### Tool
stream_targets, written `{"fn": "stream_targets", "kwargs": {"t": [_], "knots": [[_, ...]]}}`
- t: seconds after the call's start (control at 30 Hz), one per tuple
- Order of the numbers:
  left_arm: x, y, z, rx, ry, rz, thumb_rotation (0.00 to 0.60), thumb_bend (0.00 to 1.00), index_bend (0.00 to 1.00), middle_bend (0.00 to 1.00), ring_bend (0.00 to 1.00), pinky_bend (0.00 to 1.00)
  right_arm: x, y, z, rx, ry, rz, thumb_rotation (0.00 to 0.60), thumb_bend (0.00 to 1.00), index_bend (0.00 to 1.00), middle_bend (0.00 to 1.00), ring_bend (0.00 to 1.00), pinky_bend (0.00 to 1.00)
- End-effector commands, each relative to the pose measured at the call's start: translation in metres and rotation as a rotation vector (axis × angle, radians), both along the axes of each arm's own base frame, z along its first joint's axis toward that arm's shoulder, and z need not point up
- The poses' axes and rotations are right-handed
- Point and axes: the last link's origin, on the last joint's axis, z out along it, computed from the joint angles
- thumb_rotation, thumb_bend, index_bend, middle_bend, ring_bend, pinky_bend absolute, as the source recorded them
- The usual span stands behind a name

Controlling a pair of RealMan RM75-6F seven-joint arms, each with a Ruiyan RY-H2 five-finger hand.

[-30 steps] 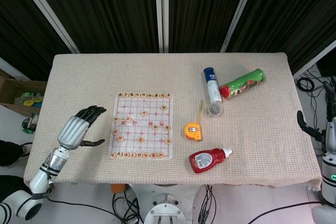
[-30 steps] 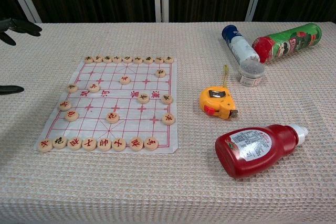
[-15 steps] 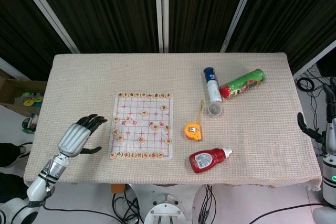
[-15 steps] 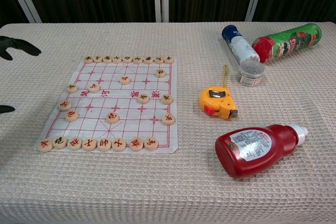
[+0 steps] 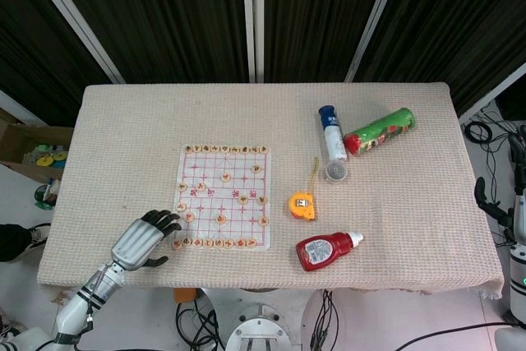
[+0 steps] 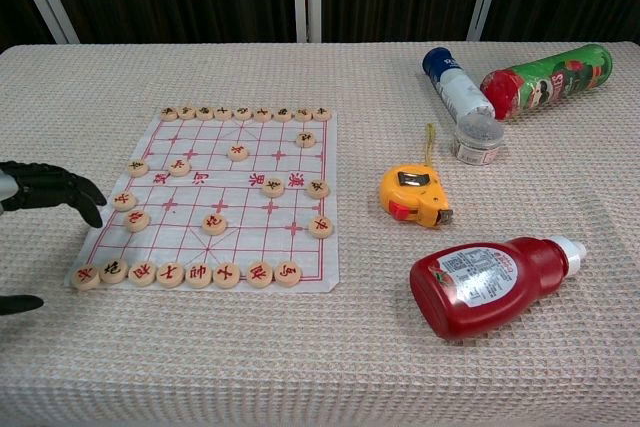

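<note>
My left hand (image 5: 146, 238) hovers over the table's front left, holding nothing, its fingers apart and slightly curled. Its dark fingertips (image 6: 60, 193) sit just left of the near-left corner of a paper Chinese chess board (image 5: 210, 208) (image 6: 232, 203). Several round wooden pieces (image 6: 170, 273) line the board's near edge, and others are scattered across it. My right hand (image 5: 485, 201) hangs off the table's right edge, only partly seen, far from every object.
A yellow tape measure (image 5: 302, 205) (image 6: 415, 195) lies right of the board. A red sauce bottle (image 5: 325, 251) (image 6: 490, 282) lies on its side near the front. At the back right lie a blue-capped bottle (image 5: 331, 139), a small jar (image 5: 335, 172) and a green can (image 5: 378, 131).
My left hand has moved toward the table's front edge and rightward, ending near the board's near-left corner. My right hand has drifted slightly outward. The objects have not moved.
</note>
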Motion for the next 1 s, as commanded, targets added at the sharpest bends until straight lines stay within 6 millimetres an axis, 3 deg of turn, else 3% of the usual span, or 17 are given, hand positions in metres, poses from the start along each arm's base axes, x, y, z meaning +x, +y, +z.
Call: {"fn": "stream_targets", "kwargs": {"t": [0.03, 0.5, 0.83, 1.0], "knots": [[0.002, -0.001, -0.005, -0.012, 0.005, -0.005, 0.548, 0.17, 0.37, 0.21, 0.17, 0.24, 0.000, 0.002, 0.000, -0.010, 0.020, 0.007, 0.600, 0.50, 0.00, 0.00, 0.00, 0.00], [-0.005, 0.010, -0.011, -0.022, 0.005, 0.024, 0.549, 0.25, 0.39, 0.22, 0.18, 0.24, -0.003, 0.005, -0.004, -0.003, 0.033, 0.008, 0.600, 0.48, 0.00, 0.00, 0.00, 0.00], [-0.005, 0.010, -0.018, -0.049, 0.004, 0.023, 0.549, 0.28, 0.41, 0.22, 0.18, 0.24, -0.004, 0.006, -0.007, -0.005, 0.064, 0.009, 0.600, 0.53, 0.00, 0.00, 0.00, 0.00], [-0.005, 0.012, -0.020, -0.049, 0.000, 0.023, 0.551, 0.30, 0.41, 0.23, 0.17, 0.25, -0.005, 0.007, -0.006, -0.013, 0.091, 0.007, 0.600, 0.61, 0.00, 0.00, 0.00, 0.00]]}}
